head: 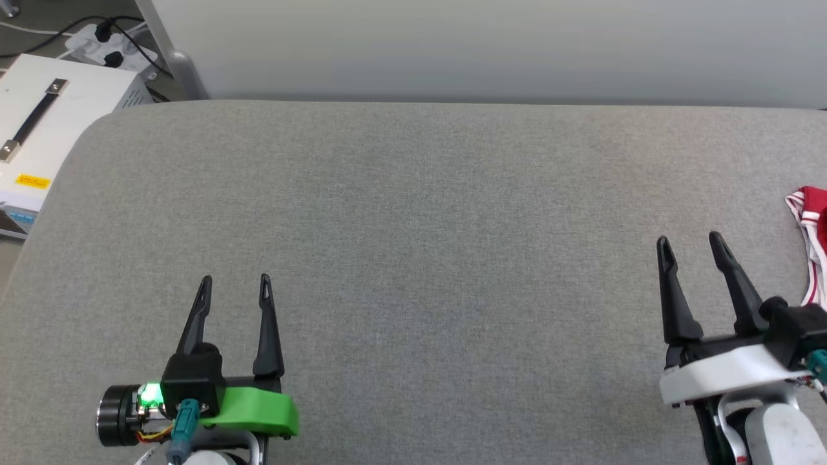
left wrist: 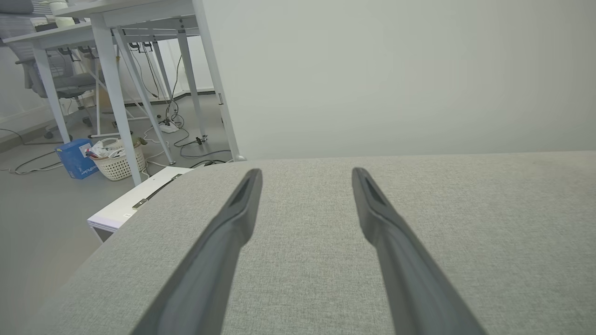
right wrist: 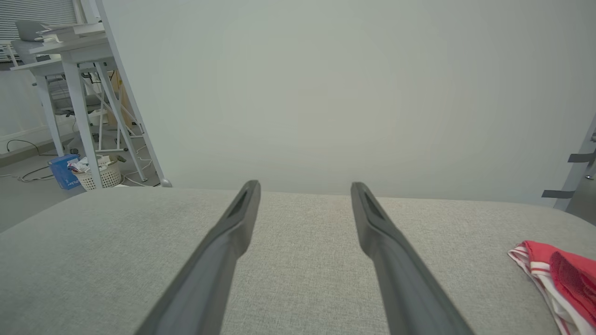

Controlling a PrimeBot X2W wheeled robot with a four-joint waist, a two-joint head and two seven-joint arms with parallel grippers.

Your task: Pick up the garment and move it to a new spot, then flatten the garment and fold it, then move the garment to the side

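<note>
The garment (head: 813, 236), red with white-and-red striped trim, lies bunched at the far right edge of the grey table, mostly cut off by the head view's border; the right wrist view catches it at the lower right (right wrist: 561, 274). My right gripper (head: 690, 240) hovers open just left of it, apart from the cloth, nothing between its fingers (right wrist: 233, 232). My left gripper (head: 235, 281) stands open at the lower left over bare table, far from the garment, its fingers (left wrist: 235, 218) empty.
The grey fabric-covered table (head: 413, 258) has a rounded far-left corner and a pale wall behind it. A white box with a handle (head: 39, 123) and a power strip (head: 106, 45) sit off the left. White desk legs (left wrist: 116, 93) and a basket (left wrist: 116, 163) stand on the floor.
</note>
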